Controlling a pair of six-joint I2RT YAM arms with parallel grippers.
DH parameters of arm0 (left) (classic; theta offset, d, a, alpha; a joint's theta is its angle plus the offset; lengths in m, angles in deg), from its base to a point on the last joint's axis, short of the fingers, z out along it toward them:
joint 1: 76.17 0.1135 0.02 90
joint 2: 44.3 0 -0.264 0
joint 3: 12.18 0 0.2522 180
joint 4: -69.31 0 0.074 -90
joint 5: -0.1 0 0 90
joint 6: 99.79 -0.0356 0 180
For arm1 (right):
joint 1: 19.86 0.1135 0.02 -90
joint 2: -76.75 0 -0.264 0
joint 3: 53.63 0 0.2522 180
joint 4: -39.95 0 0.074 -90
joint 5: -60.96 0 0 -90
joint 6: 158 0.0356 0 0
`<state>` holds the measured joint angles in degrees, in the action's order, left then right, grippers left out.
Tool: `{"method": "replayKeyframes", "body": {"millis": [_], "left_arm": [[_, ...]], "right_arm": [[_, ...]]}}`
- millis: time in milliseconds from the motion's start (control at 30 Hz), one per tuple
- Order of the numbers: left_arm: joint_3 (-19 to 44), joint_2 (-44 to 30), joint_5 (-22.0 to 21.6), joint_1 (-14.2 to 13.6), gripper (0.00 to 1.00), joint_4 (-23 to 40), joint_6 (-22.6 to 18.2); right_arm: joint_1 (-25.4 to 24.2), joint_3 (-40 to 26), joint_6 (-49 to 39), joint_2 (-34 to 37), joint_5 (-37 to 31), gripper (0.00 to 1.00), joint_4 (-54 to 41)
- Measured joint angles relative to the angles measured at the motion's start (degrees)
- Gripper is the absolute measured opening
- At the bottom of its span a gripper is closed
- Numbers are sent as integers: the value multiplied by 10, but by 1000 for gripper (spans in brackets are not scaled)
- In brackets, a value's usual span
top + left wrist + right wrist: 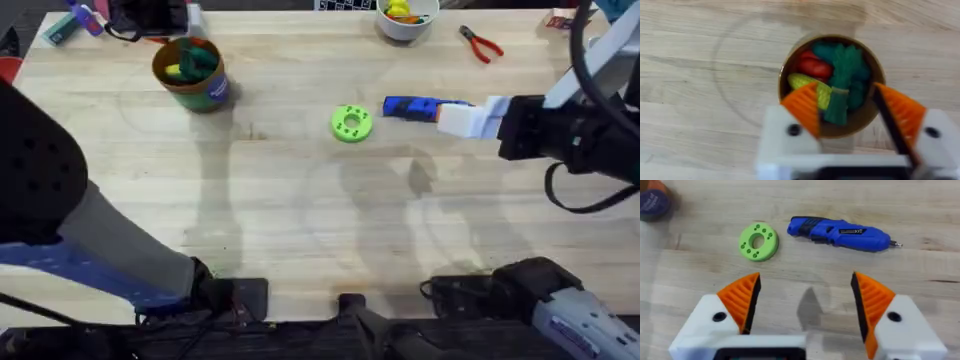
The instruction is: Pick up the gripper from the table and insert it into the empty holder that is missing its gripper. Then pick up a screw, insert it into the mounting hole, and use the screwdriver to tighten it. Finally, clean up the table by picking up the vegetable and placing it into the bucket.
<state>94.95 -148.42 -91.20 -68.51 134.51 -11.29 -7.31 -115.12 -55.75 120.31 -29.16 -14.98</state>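
The bucket (190,75), teal with a golden-brown rim, stands at the back left and holds the dark-green vegetable (846,67) beside a red and a yellow toy. My left gripper (845,90) hovers open straight above the bucket (867,117), nothing between its fingers. The blue screwdriver (412,107) lies on the table right of centre, its tip end under my right gripper (466,118). In the right wrist view the right gripper (805,277) is open and empty, short of the screwdriver (840,232). Both fingers of each gripper carry orange ribbed pads on white holders. A loose gripper and a screw are out of view.
A green round disc (351,123) lies just left of the screwdriver. A white bowl (405,22) with yellow toys and red-handled pliers (481,44) sit at the back right. Small items (75,22) clutter the back left corner. My left arm looms dark at the left edge.
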Motion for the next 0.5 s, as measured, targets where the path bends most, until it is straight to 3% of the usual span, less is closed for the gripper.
{"method": "replayKeyframes", "body": {"millis": [67, 100, 500], "left_arm": [[0, 0, 0, 0, 895, 1, 0], [0, 0, 0, 0, 963, 3, 1], [0, 27, 0, 0, 985, 102, 28]], "right_arm": [[0, 0, 0, 0, 0, 994, 0], [0, 0, 0, 0, 0, 994, 0], [0, 0, 0, 0, 0, 994, 0]]}}
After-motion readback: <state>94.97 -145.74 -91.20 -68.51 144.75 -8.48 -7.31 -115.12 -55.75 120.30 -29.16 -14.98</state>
